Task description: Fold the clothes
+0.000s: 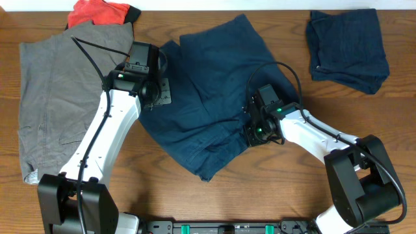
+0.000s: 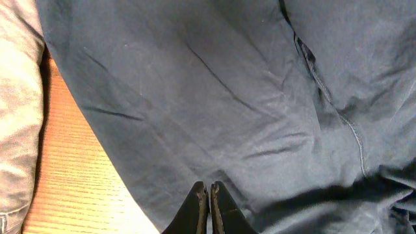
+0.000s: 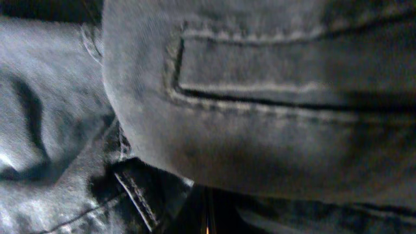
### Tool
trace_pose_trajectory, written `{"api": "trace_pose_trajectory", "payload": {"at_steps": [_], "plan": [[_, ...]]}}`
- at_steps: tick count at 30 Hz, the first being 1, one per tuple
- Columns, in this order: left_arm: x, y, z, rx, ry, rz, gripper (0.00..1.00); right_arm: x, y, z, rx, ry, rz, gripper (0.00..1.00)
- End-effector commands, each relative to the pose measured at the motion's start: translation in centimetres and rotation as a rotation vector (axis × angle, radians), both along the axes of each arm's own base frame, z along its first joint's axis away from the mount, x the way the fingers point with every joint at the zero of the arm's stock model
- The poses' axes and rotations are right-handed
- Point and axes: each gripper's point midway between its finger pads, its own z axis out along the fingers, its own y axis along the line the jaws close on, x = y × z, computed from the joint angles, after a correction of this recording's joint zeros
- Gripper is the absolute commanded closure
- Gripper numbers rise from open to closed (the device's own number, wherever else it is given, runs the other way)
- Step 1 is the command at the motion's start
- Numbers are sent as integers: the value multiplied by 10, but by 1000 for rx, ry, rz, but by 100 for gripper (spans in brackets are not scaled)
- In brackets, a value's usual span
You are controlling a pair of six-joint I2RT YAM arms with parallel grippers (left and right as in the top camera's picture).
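The dark navy-blue shorts (image 1: 214,91) lie spread and rumpled in the middle of the table. My left gripper (image 1: 158,97) is above their left edge. In the left wrist view it (image 2: 209,194) is shut, tips well above the navy cloth (image 2: 214,97), with no fold showing between them. My right gripper (image 1: 255,133) is down on the shorts' lower right part. In the right wrist view it (image 3: 208,211) is shut in shadow under a raised fold of the shorts with a pocket seam (image 3: 273,84), cloth bunched around the fingers.
Grey shorts (image 1: 52,97) lie flat at the left, their edge (image 2: 16,110) beside the navy cloth. A red-orange garment (image 1: 97,12) is at the back left. A folded navy garment (image 1: 348,49) lies at the back right. Bare wood (image 2: 78,188) shows between them.
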Motion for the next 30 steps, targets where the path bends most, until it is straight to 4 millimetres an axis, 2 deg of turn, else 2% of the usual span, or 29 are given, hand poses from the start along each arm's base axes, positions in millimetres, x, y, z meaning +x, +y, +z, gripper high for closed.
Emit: {"api": "trace_pose_trajectory", "payload": {"at_steps": [1, 4, 8, 11, 13, 16, 20, 26, 30], "plan": [[2, 2, 2, 18, -7, -18, 94, 13, -4, -1, -14, -48, -35, 99], [2, 4, 2, 22, -8, -16, 93, 23, 12, 18, 57, -93, 29, 99], [4, 12, 2, 22, -7, 5, 93, 35, 29, 56, 143, -169, 89, 99], [5, 19, 2, 21, -7, 24, 93, 36, 34, 75, 176, -198, 104, 99], [5, 23, 2, 22, -7, 34, 93, 30, 41, 80, 202, -191, 123, 98], [6, 26, 2, 22, -9, 43, 93, 19, 43, 72, 178, -168, 164, 95], [7, 26, 3, 20, -15, 44, 93, 6, 40, 45, 99, -105, 184, 95], [7, 26, 3, 21, -14, 44, 93, -17, 46, 7, 56, 17, 240, 99], [7, 26, 1, 24, -10, 37, 93, -25, 40, -2, 12, 54, 249, 99]]}}
